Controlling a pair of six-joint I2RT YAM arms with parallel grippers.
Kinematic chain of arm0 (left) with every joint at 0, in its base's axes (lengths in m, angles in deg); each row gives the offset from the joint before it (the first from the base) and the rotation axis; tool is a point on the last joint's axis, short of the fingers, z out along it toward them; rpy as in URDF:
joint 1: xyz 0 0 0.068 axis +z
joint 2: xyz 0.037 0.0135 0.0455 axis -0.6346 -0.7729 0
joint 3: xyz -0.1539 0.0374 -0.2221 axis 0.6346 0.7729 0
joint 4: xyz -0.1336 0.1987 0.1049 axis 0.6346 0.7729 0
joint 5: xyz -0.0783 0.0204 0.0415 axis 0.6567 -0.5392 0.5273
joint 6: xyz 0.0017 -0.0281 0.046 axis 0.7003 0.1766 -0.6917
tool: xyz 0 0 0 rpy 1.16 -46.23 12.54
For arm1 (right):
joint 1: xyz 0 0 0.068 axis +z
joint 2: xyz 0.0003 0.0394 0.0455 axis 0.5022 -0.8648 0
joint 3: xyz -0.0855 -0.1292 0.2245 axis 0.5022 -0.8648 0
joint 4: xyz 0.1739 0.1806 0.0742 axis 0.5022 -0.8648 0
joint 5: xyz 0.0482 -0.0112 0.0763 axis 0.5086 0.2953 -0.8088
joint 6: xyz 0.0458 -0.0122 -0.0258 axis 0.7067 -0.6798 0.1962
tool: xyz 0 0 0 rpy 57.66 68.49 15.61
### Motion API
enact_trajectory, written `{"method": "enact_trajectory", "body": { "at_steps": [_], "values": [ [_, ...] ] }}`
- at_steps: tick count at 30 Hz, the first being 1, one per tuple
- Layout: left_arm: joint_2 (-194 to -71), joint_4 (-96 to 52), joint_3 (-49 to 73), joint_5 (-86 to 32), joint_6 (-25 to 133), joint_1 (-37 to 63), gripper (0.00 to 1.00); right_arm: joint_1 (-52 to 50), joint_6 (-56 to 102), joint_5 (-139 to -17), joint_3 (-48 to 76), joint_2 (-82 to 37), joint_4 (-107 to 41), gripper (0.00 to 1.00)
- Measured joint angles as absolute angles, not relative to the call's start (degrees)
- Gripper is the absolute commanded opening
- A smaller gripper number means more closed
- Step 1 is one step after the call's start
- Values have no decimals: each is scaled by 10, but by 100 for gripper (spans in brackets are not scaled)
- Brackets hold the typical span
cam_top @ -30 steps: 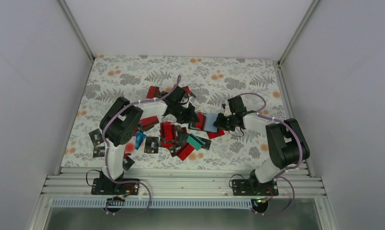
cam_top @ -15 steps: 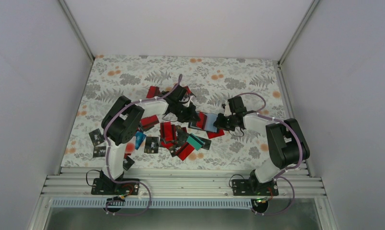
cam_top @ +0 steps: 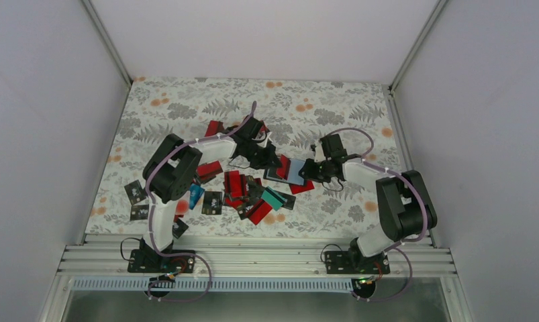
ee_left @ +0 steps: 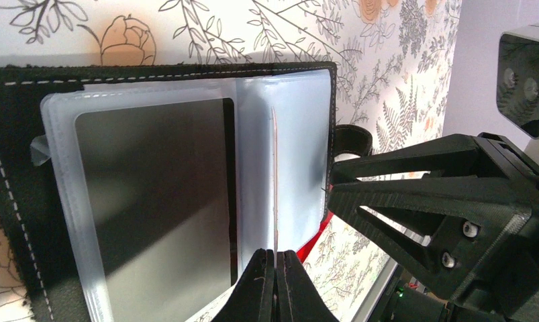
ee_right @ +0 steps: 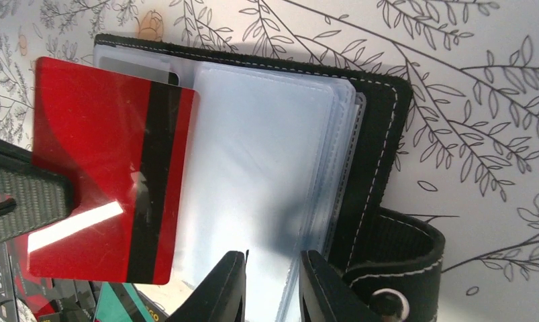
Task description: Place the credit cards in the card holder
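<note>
Card holder (cam_top: 288, 172) lies open on the floral bench (cam_top: 186, 107), between the two hands, with loose credit cards (cam_top: 243, 194) heaped just beside it on the side nearer the arms' bases. The left hand (ee_left: 274, 265) is closed on a red card (ee_right: 85, 154), holding it over the holder's clear sleeves (ee_right: 266, 134). The right hand (ee_right: 273, 265) stands slightly parted, astride the edge of those sleeves.

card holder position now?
Top view: the card holder lies open just right of the credit cards pile, between the left gripper, holding a red card, and the right gripper.
</note>
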State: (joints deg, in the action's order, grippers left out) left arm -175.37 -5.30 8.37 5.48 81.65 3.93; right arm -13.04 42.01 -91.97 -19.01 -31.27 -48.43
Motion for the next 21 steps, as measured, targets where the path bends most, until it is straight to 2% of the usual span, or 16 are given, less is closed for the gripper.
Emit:
{"method": "enact_trajectory", "body": {
  "at_steps": [13,21],
  "values": [
    [-1762,-45,77,54,808,39,2,-131,403,-905,-179,-304,-503,23],
    [-1762,-43,77,35,791,39,2,-133,398,-883,-187,-304,-503,14]
  ]
}}
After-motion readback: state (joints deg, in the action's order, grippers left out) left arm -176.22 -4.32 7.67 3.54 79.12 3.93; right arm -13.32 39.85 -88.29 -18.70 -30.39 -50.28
